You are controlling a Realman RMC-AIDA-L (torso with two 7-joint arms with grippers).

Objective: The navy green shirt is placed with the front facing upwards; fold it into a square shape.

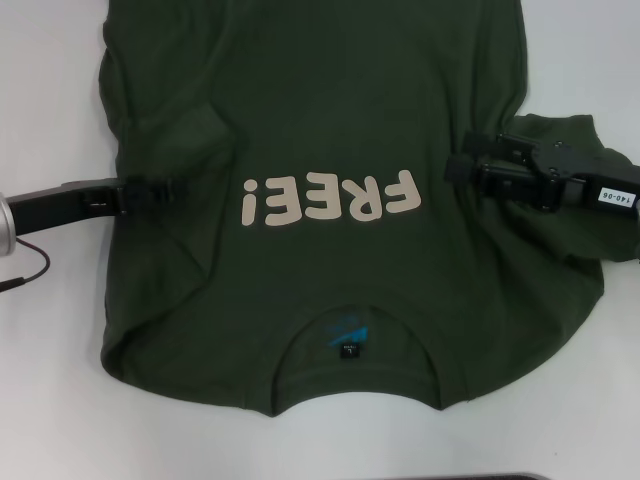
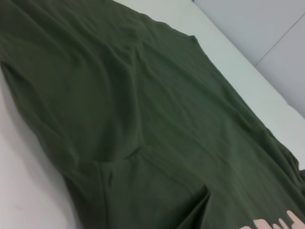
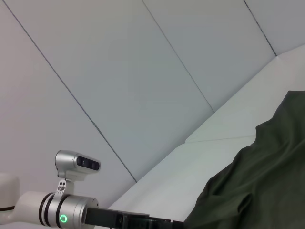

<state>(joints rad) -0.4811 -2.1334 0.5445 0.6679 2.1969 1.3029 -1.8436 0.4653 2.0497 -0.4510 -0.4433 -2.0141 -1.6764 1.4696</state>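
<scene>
Grippers [image 1: 175,190] [image 1: 462,167] reach level over shirt [image 1: 320,110] sides; right open, left grip state unclear.

- The navy green shirt [image 1: 330,120] is soft matt cloth, creased in shallow folds, with a smooth cream print and a small woven-looking blue-and-black neck label [image 1: 349,338].
- My left gripper [image 1: 178,190] and right gripper [image 1: 462,168] look like matt black plastic.
- My left forearm [image 3: 62,210] is brushed silvery metal.
- The table [image 1: 50,400] is smooth, matt white.
</scene>
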